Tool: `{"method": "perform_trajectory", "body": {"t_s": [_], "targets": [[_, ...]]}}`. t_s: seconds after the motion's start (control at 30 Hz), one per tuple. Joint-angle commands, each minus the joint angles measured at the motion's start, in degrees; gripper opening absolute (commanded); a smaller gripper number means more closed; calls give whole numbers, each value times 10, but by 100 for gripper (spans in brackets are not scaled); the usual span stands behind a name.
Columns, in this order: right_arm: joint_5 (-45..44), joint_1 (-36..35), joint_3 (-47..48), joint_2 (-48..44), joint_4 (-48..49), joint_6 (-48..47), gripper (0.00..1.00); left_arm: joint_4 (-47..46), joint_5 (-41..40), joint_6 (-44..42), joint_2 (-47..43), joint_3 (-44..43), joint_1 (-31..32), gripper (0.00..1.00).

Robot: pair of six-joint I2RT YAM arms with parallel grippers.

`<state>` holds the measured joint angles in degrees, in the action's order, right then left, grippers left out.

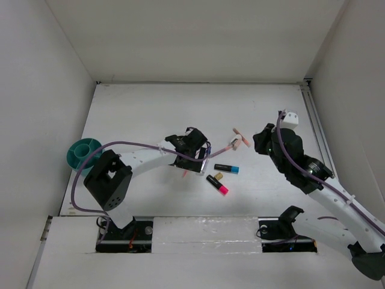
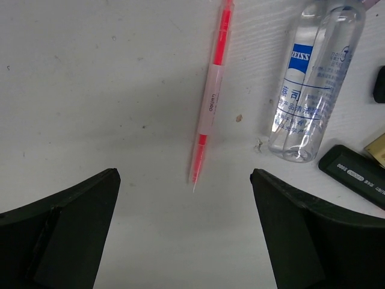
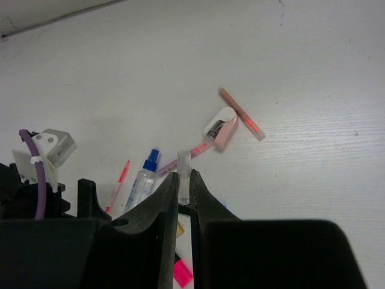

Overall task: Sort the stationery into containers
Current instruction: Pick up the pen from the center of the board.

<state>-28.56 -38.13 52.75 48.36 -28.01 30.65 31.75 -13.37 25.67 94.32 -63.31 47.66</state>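
A thin pink pen [image 2: 210, 99] lies on the white table, its tip just ahead of my left gripper [image 2: 185, 180]. That gripper is open, with only bare table between its fingers. Beside the pen lies a clear spray bottle with a blue head [image 2: 314, 78] and a black marker [image 2: 355, 176]. In the top view the left gripper [image 1: 191, 152] hovers mid-table. My right gripper [image 3: 184, 176] is shut on a small clear cap [image 3: 183, 164], held above the table. The teal organizer [image 1: 80, 152] stands at the far left. A blue-ended marker [image 1: 227, 168] and a pink-ended marker [image 1: 217, 185] lie between the arms.
A pink eraser-like block [image 3: 221, 127] and a short tan-pink stick [image 3: 240, 112] lie ahead of the right gripper. A small tan bit [image 1: 219, 176] sits between the two markers. White walls enclose the table on three sides.
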Motion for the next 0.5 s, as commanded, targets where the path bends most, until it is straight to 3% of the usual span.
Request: {"method": "perform_trajectory", "body": {"t_s": [0.0, 0.47], "targets": [[10, 8, 20, -19, 3, -18, 0, -7, 9, -11, -7, 5, 2, 88], [41, 8, 14, -25, 23, -30, 0, -7, 18, -11, 24, -8, -40, 82]]}}
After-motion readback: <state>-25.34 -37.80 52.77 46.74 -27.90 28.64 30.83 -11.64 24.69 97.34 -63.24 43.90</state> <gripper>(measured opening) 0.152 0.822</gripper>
